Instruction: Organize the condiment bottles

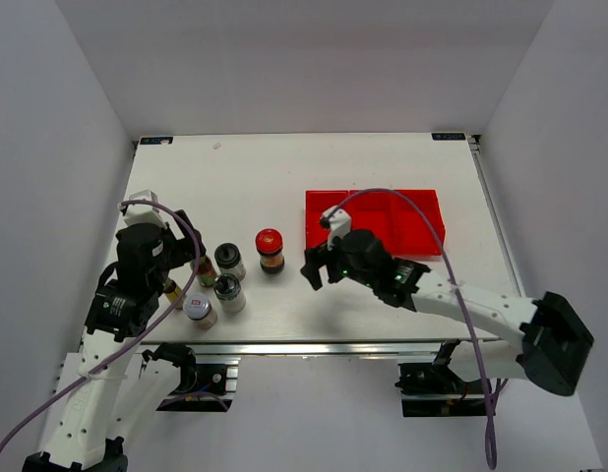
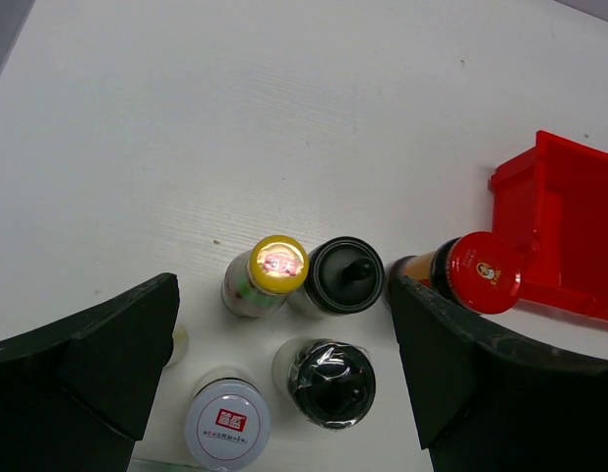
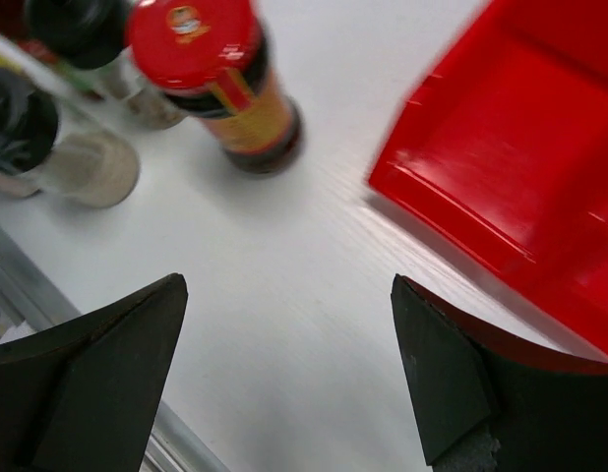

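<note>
The condiment bottles stand grouped at the table's left front. They are a red-lidded dark jar (image 1: 270, 249), two black-capped shakers (image 1: 229, 261) (image 1: 228, 292), a silver-lidded jar (image 1: 198, 308) and a yellow-capped bottle (image 1: 203, 268); a second slim bottle (image 1: 172, 291) is mostly hidden under the left arm. My left gripper (image 1: 189, 262) is open above them. Between its fingers the left wrist view (image 2: 284, 356) shows the yellow cap (image 2: 277, 264), both shakers (image 2: 345, 273) (image 2: 331, 382) and the silver lid (image 2: 227, 423). My right gripper (image 1: 314, 271) is open and empty (image 3: 289, 364), right of the red-lidded jar (image 3: 220, 69).
A red three-compartment tray (image 1: 423, 234) lies at the right middle, behind my right gripper; its corner shows in the right wrist view (image 3: 511, 167) and the left wrist view (image 2: 570, 226). The table's front edge runs just below the bottles.
</note>
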You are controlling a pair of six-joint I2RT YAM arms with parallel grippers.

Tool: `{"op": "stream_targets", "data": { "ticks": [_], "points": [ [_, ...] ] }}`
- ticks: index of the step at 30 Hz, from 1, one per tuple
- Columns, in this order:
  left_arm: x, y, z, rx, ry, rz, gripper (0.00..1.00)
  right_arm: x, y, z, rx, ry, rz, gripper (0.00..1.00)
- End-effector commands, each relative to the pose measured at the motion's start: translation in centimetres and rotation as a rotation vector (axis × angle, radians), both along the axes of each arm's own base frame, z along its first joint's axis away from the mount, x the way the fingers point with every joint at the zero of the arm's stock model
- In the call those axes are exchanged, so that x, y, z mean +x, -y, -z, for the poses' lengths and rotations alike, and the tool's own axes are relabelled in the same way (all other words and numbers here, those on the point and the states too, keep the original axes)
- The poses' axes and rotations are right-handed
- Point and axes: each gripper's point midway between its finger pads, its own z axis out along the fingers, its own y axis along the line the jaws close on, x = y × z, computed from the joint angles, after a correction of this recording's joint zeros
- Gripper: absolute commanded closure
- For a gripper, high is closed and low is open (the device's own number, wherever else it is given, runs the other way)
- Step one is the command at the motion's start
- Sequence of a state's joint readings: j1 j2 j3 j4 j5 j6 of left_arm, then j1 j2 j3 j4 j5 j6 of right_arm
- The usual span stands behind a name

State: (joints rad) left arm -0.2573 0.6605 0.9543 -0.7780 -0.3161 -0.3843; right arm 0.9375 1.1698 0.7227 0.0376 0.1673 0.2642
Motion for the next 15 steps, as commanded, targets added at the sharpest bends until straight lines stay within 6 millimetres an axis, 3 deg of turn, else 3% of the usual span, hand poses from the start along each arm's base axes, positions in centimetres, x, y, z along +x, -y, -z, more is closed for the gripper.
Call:
{"op": "stream_targets", "data": {
  "ticks": [1, 4, 5, 7, 8, 9, 15],
  "points": [
    [-0.2, -1.0, 0.7, 0.015, -0.008, -0.053, 0.02, 0.4, -5.2, -4.0, 0.054, 0.129, -0.123, 0.11],
    [-0.2, -0.8, 0.8, 0.011, -0.009, -0.047, 0.02, 0.5, -8.4, -2.8, 0.024, 0.161, -0.191, 0.11],
    [-0.3, -0.9, 0.8, 0.011, -0.009, -0.048, 0.02, 0.8, -9.6, -3.7, 0.038, 0.178, -0.202, 0.11],
    [-0.3, -0.8, 1.0, 0.011, -0.009, -0.045, 0.02, 1.4, -11.3, -2.1, 0.009, 0.181, -0.223, 0.11],
    [-0.3, -0.8, 0.9, 0.009, -0.005, -0.045, 0.02, 2.0, -12.2, -2.8, 0.025, 0.195, -0.217, 0.11],
    [-0.4, -0.8, 1.2, 0.009, -0.01, -0.042, 0.02, 2.4, -12.9, -1.3, 0.001, 0.182, -0.217, 0.11],
    [-0.3, -0.7, 1.5, 0.01, -0.018, -0.036, 0.02, 5.6, -15.5, -0.1, -0.012, 0.183, -0.12, 0.11]
  ]
}}
